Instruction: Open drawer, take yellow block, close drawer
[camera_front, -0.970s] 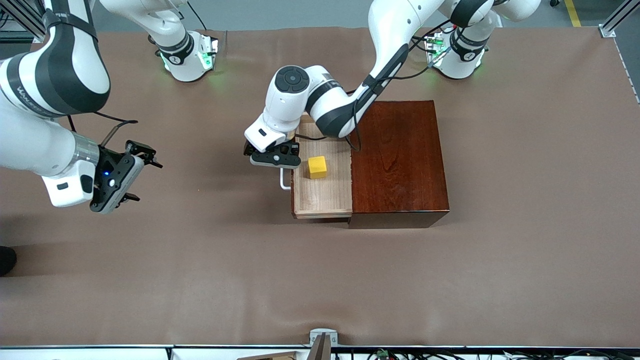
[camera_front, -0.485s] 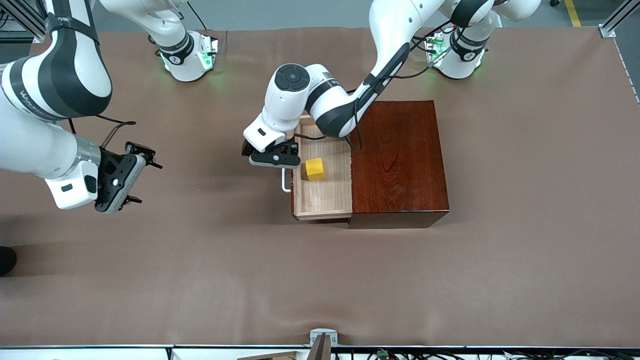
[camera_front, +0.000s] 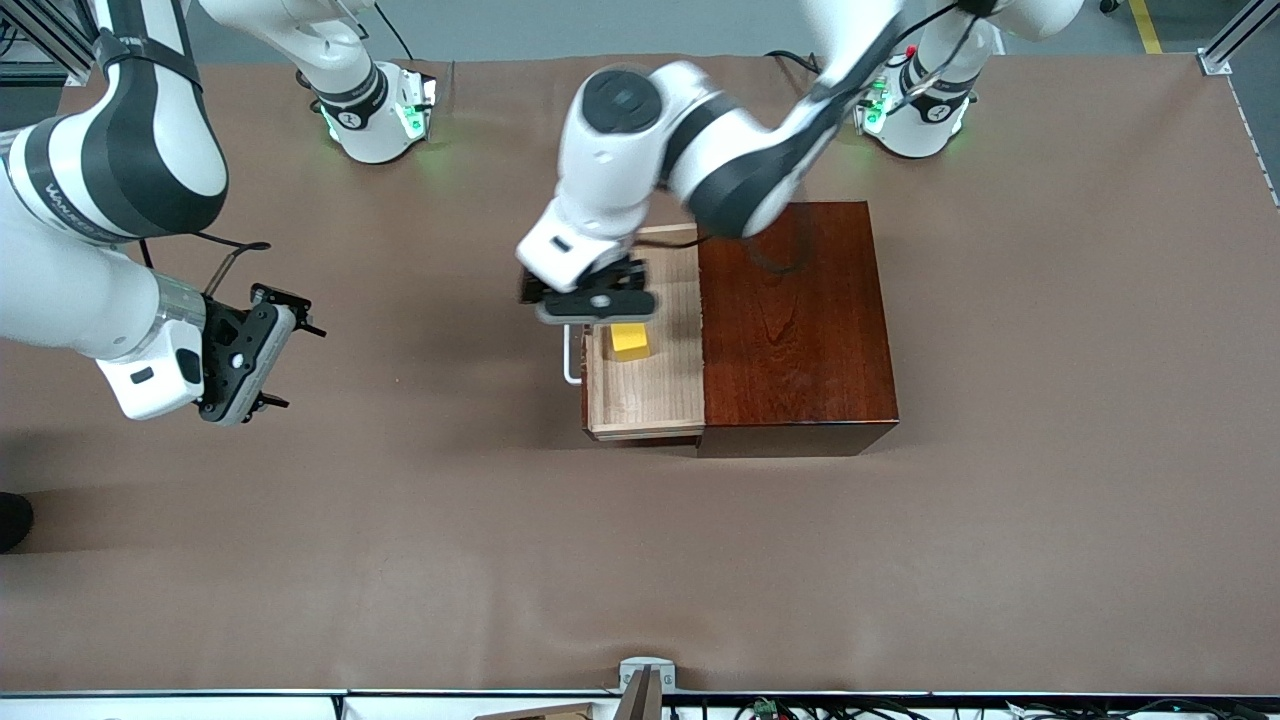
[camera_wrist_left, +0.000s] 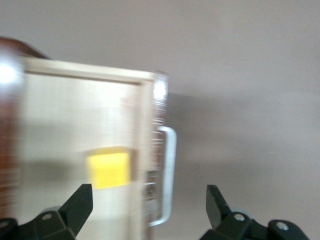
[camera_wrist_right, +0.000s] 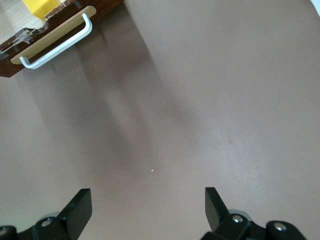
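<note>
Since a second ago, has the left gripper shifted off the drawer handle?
Yes. The left gripper has left the handle and moved toward the dark wooden box; it is now over the open drawer, above the yellow block.

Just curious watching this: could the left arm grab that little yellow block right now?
Probably yes. The drawer stands open, the yellow block lies uncovered in it, and the left gripper hangs open just above, with nothing between them.

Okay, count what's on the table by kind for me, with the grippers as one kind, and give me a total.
Glossy dark reddish-brown wooden box: 1
Pale light wood drawer with white bar handle, pulled open: 1
Small bright-yellow cube, in the drawer: 1
Grippers: 2, left gripper over the drawer, right gripper waiting over bare table
Total: 5
</note>
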